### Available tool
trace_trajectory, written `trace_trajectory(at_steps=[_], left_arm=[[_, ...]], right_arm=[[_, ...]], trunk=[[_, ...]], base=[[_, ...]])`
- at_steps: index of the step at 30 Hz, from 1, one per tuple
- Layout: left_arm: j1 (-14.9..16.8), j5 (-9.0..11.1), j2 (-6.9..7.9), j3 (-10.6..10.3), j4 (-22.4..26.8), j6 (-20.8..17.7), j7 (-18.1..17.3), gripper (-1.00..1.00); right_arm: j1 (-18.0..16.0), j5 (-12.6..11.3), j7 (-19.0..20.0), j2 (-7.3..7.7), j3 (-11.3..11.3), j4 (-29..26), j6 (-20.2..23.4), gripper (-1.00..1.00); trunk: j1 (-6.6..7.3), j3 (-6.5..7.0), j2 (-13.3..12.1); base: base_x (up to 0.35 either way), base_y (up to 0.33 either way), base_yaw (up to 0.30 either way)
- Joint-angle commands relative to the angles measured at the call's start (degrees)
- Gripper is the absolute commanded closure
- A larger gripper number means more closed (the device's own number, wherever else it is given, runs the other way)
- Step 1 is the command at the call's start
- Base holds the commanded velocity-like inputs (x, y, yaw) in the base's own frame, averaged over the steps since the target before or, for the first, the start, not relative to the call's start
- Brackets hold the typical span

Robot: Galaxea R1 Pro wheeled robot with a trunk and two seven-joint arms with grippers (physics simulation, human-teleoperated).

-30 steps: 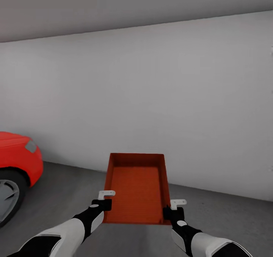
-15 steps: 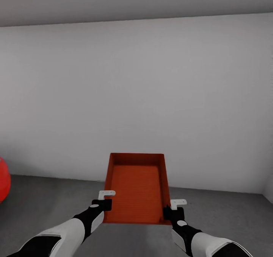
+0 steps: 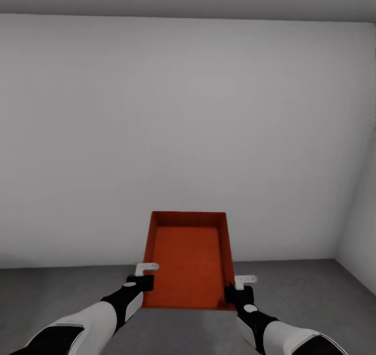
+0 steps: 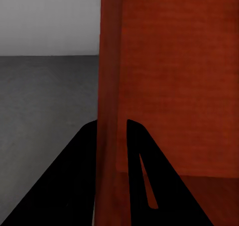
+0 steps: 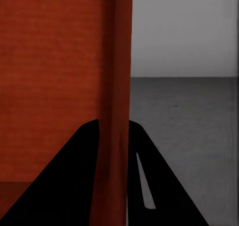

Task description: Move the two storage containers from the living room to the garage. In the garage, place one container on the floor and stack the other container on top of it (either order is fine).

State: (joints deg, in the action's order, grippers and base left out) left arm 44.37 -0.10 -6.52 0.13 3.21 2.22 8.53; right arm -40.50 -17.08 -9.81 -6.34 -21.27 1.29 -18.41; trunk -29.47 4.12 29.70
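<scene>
I hold one orange-red storage container (image 3: 189,260) out in front of me above the dark grey floor (image 3: 52,287) of the garage. My left gripper (image 3: 144,281) is shut on its left wall near the near corner. My right gripper (image 3: 234,292) is shut on its right wall. In the left wrist view the thin container wall (image 4: 110,111) runs between the two black fingers (image 4: 79,171). The right wrist view shows the other wall (image 5: 118,96) pinched between its black fingers (image 5: 79,171). The container is empty inside.
A plain white wall (image 3: 188,135) stands straight ahead, meeting a second white wall (image 3: 360,229) at a corner on the right. Grey floor stretches to both sides of the container and beneath it.
The whole view has swung to the right: the red car has slid out of the left edge and the right-hand wall corner has come in. The container and both grippers keep their hold.
</scene>
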Motion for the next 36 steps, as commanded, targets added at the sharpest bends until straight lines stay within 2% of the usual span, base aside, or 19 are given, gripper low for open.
trace_trajectory(at_steps=[1,19,36], left_arm=[[0.01,-0.08,3.97,3.23,-0.13,0.25,0.70,1.00],[0.01,-0.08,3.81,3.23,-0.13,0.33,0.78,1.00],[0.01,-0.08,3.88,3.29,-0.13,0.33,0.79,1.00]], right_arm=[[-0.05,1.17,0.07,-0.06,2.55,-0.15,-0.93,1.00],[-0.04,1.09,0.11,-0.16,2.55,-0.15,-1.01,1.00],[-0.03,1.10,0.10,-0.16,2.55,-0.15,-1.01,1.00]], trunk=[[-0.05,-0.01,0.03],[-0.05,-0.01,0.03],[-0.05,-0.01,0.03]], base=[[0.307,0.031,-0.112],[0.053,0.004,-0.013],[0.287,0.000,0.000]])
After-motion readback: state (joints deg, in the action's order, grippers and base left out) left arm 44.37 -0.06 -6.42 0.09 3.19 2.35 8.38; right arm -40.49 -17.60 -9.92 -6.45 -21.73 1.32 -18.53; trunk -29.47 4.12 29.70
